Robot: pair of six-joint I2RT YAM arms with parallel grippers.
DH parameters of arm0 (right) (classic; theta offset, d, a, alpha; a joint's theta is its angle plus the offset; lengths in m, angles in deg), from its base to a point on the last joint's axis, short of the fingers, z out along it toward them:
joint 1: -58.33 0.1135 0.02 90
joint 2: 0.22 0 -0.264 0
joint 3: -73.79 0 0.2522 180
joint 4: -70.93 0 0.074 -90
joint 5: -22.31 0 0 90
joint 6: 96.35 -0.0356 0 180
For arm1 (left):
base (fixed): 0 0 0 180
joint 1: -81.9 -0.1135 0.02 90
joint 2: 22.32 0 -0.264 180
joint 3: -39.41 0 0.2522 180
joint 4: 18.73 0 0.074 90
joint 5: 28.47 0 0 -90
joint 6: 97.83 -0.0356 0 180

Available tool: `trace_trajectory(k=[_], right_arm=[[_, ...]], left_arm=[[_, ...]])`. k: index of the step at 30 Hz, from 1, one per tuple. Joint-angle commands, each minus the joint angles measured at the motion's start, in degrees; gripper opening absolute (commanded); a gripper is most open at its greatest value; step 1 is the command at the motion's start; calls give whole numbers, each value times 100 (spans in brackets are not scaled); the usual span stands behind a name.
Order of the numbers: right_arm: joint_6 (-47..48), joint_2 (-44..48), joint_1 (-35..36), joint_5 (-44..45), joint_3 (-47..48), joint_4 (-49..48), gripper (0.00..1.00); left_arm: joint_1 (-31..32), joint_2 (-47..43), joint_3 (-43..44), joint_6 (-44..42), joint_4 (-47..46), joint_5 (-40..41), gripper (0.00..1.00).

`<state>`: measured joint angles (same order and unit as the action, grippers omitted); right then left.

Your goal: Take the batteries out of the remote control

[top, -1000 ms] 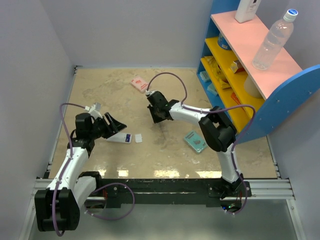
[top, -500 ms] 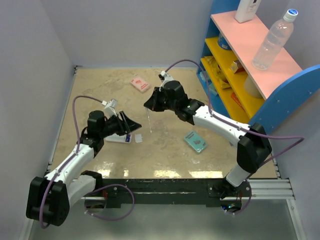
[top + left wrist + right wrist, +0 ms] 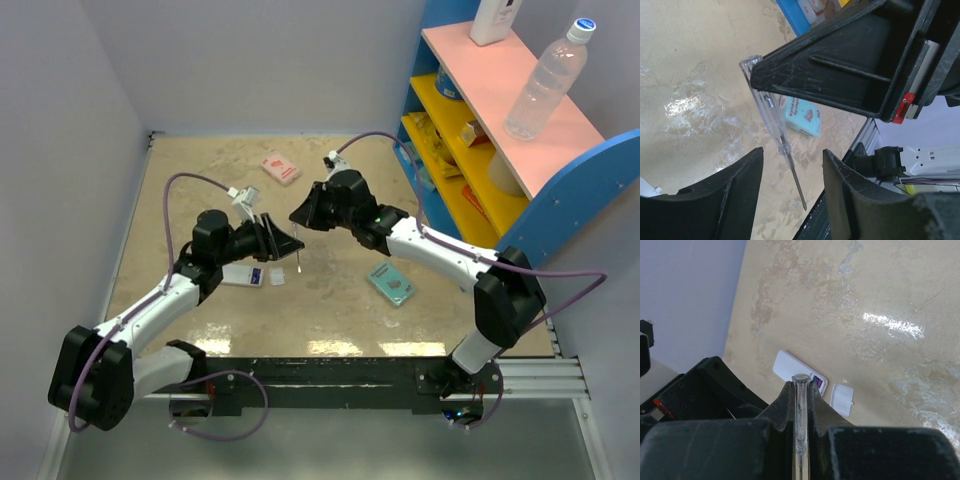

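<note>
Two robot arms meet over the middle of a beige table [image 3: 190, 170]. One white remote control [image 3: 238, 275] lies flat toward the table's left edge, dark end pointing right. Near it is the left gripper [image 3: 292, 243], its jaws apart with nothing gripped. One small white cover [image 3: 277, 276] lies just beside the remote's dark end. The right gripper [image 3: 303, 217] is clamped on one clear-handled screwdriver [image 3: 298, 252], tip down. One pink packet [image 3: 279, 167] sits near the far edge. One teal box [image 3: 390, 283] lies toward the right edge, its print partly readable. The remote's dark end shows red and blue, but batteries cannot be counted.
</note>
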<state>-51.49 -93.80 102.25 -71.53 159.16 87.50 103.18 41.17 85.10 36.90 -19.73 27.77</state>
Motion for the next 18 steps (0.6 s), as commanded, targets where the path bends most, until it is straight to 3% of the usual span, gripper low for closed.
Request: trace_trajectory(k=[1, 5, 11, 14, 17, 18], right_arm=[[-205, 340, 29, 94, -86, -263, 0], [-196, 437, 29, 129, -156, -255, 0], [-153, 569, 29, 85, -262, -386, 0], [-170, 613, 29, 41, -271, -386, 0], [-91, 692, 20, 23, -306, -404, 0], [127, 727, 11, 6, -306, -404, 0]], left_arm=[[157, 155, 306, -237, -202, 370, 52], [236, 234, 350, -228, -246, 423, 43], [289, 323, 376, -245, -220, 423, 40], [307, 384, 367, -228, -342, 318, 26], [298, 463, 350, -149, -500, 55, 1], [298, 489, 341, -114, -518, -25, 0]])
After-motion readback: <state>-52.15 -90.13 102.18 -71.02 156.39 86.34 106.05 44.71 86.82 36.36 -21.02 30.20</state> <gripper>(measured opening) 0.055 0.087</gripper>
